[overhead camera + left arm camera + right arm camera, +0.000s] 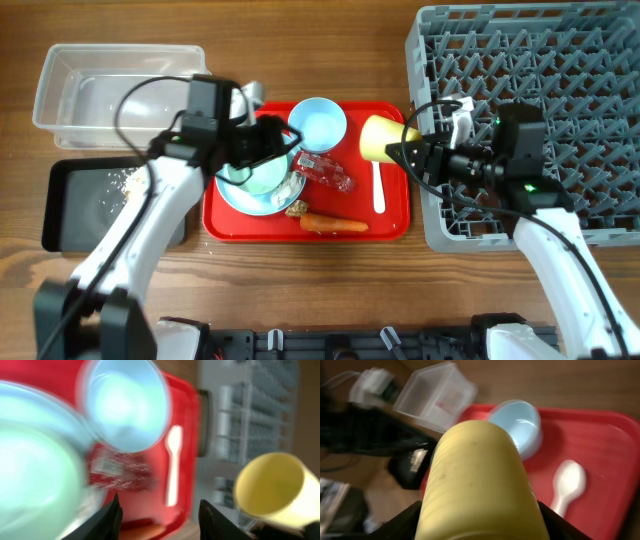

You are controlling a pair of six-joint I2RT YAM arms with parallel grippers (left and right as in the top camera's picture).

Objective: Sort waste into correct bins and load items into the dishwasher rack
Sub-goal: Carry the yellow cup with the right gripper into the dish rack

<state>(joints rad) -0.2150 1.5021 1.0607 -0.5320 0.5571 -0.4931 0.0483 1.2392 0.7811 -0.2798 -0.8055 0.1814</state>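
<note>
left pincer (159, 512): the jaws stand partly apart with nothing between them. the red serving tray (392, 226) shows through the gap.

- the pale green bowl (255, 178) lies directly under this pincer, seated on the light blue plate (228, 197).
- the light blue bowl (125, 405) stands just ahead of the fingertips.
- the red snack wrapper (120, 472) lies between that bowl and the pincer.
- the white spoon (172, 466) lies ahead of the gap, lengthwise on the tray.
- the orange carrot (335, 224) lies near the pincer, to one side.
- the clear tub (110, 85) and the black tray (85, 205) sit behind the pincer, well apart from it. pale crumbs (128, 180) lie in the black tray.

right pincer (480, 522): the jaws are closed on the yellow cup (480, 480).

- the cup is held on its side, with its mouth pointing away from the pincer.
- the cup sits over the tray edge nearest the pincer.
- the light blue bowl and the white spoon lie beyond the cup.
- the dishwasher rack (540, 60) lies under and behind this pincer.
</note>
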